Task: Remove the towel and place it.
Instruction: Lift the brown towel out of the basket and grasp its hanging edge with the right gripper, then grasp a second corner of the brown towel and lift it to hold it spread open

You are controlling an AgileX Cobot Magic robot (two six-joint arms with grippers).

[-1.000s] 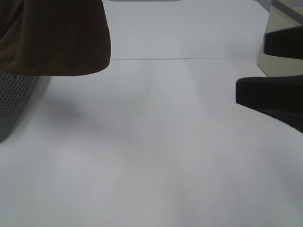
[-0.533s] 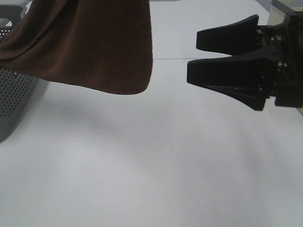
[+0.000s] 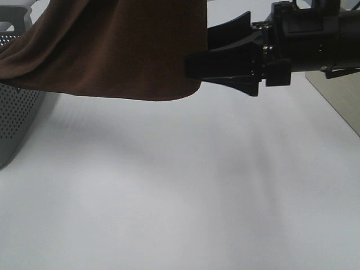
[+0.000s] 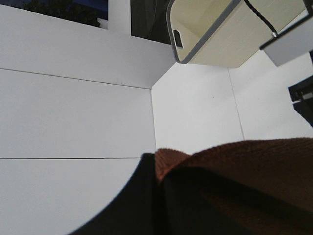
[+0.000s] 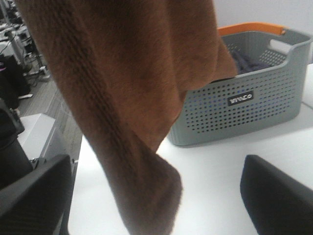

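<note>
Status:
- towel point(image 3: 112, 50): off the bench point(image 3: 169, 197), hanging in the air across the upper left and middle of the high view. Its top runs out of frame. The lower hem is clear of the bench surface and throws a soft shadow below.
- The towel's left part drapes down toward the grey perforated basket point(image 3: 14, 115) at the bench's left edge. I cannot tell whether it touches the rim there.
- left end effector point(image 4: 156, 181): clamped on the towel's edge. In the left wrist view the brown plush bunches right against 1 dark finger point(image 4: 139, 200). Its mate is hidden under the fabric.
- right end effector point(image 3: 199, 48): comes in from the right at hem height, jaws spread wide, gripping nothing. In the high view the 2 black fingertips sit at the towel's right edge, with the lower one overlapping the hem corner.
- In the right wrist view the towel's lowest corner point(image 5: 151, 200) hangs in the gap between the 2 fingers point(image 5: 34, 191), and neither pad is pressed on it.
- The basket point(image 5: 244, 107) stands on the bench behind the towel in that view. It has an orange rim section point(image 5: 249, 27) on top, a small black label point(image 5: 239, 98) on its wall and some dark cloth point(image 5: 244, 61) inside. A fold of the towel hangs in front of the basket's near corner.
</note>
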